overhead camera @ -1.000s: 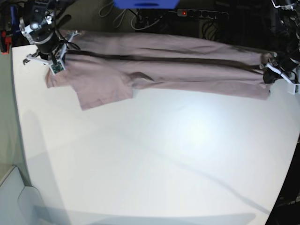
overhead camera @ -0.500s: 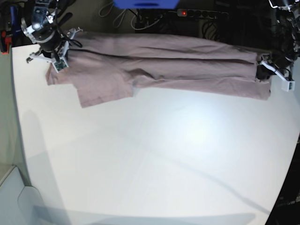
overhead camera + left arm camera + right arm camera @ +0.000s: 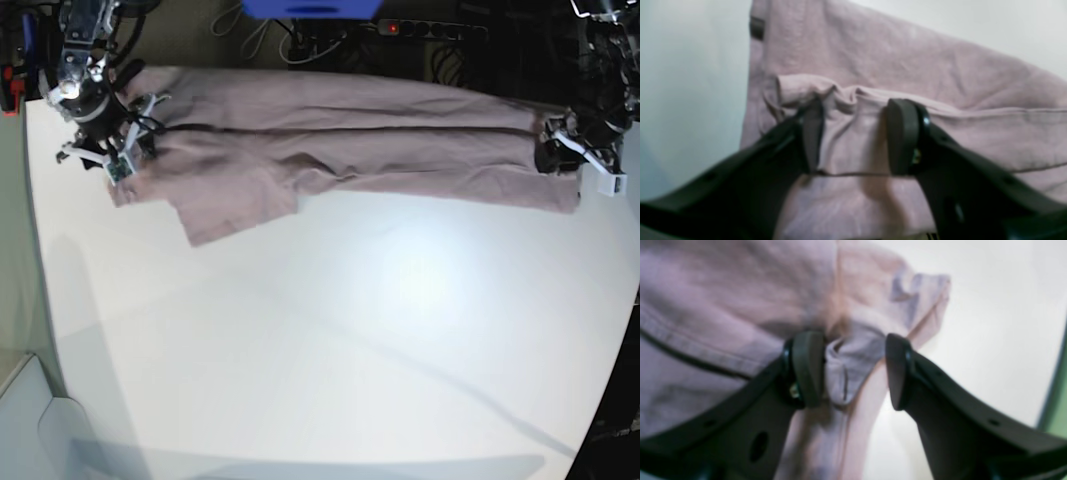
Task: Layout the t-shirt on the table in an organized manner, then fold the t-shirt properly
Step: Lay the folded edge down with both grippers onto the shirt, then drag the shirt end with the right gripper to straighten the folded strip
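Along the far edge of the table (image 3: pixel 330 340), the t-shirt (image 3: pixel 350 140) lies stretched into a long folded band, one sleeve spilling nearward. Both the left gripper (image 3: pixel 853 136) and right gripper (image 3: pixel 855 370) stand with jaws apart over bunched cloth. Further folds likely remain.

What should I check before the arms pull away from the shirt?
1. Left gripper open: ok, jaws stand apart, a fabric ridge between them.
2. Right gripper open: ok, jaws apart, but a bunched fold touches one finger.
3. Cloth free of both grippers: cannot tell.
4. Shirt fully on the table: not ok, its far edge reaches the table's back edge.
5. Shirt flat: not ok, lengthwise fold and creases.
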Controlling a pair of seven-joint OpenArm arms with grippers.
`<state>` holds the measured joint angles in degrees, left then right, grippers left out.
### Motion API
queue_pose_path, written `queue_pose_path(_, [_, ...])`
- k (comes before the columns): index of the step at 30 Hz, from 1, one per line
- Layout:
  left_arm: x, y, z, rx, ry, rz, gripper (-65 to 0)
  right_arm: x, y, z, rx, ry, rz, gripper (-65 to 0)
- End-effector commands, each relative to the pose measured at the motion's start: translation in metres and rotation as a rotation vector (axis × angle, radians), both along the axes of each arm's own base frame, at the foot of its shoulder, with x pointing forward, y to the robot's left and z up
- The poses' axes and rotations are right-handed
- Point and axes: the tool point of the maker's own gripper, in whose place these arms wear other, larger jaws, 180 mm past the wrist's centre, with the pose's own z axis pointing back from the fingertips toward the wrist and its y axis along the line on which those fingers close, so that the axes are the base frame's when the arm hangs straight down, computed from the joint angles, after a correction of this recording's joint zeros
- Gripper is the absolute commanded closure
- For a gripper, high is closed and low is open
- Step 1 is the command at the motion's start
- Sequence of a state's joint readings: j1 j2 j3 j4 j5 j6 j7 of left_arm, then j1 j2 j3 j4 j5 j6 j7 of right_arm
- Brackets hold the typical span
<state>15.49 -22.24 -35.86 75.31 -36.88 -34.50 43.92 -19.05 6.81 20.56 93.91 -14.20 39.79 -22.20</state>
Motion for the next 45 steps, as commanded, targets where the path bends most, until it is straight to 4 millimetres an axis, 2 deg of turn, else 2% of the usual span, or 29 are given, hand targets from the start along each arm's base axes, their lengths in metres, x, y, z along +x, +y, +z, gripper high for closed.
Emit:
queue_pose_path(1, [-0.001,0.007,0.003,0.025,0.009,-0.003,-30.7,-0.02,-0.013,-0.022,-0.074,0.13,-0.009,-30.9])
queue_pose_path(8, [0.001,0.008,0.003,0.019,0.006,0.005,-31.1,0.043,-0.03,-0.014,-0.071,0.063,-0.03,-30.9])
queue_pose_path(13, [0.012,-0.006,0.001,-0.019,-0.024,0.02,-31.1,0.083,-0.058,-0.007,-0.103,0.08,-0.073,-30.9])
queue_pose_path(15, [0.013,-0.009,0.002,-0.031,-0.032,0.022,-31.1,0.091,-0.066,0.001,-0.119,0.072,-0.08,-30.9])
queue_pose_path(18, [0.013,-0.018,-0.001,-0.052,-0.036,0.026,-31.1,0.099,-0.08,0.021,-0.17,0.034,-0.081,-31.1])
queue_pose_path(21, [0.013,-0.022,-0.002,-0.062,-0.038,0.028,-31.1,0.105,-0.085,0.043,-0.209,-0.019,-0.078,-31.4])
queue_pose_path(28, [0.011,-0.023,-0.004,-0.067,-0.032,0.031,-31.1,0.099,-0.095,0.049,-0.247,-0.02,-0.072,-31.5])
queue_pose_path(32, [0.009,-0.023,-0.005,-0.067,-0.03,0.031,-31.2,0.103,-0.096,0.055,-0.255,-0.036,-0.071,-31.5])
queue_pose_path(36, [0.008,-0.03,-0.008,-0.083,-0.028,0.035,-31.2,0.111,-0.096,0.078,-0.286,-0.096,-0.062,-31.5])
queue_pose_path(41, [0.007,-0.03,-0.008,-0.085,-0.025,0.035,-31.2,0.145,-0.07,0.102,-0.225,-0.196,-0.068,-31.5])
queue_pose_path(45, [0.003,-0.032,-0.012,-0.087,0.002,0.027,-31.2,0.169,-0.047,0.099,-0.144,-0.175,-0.103,-31.5])
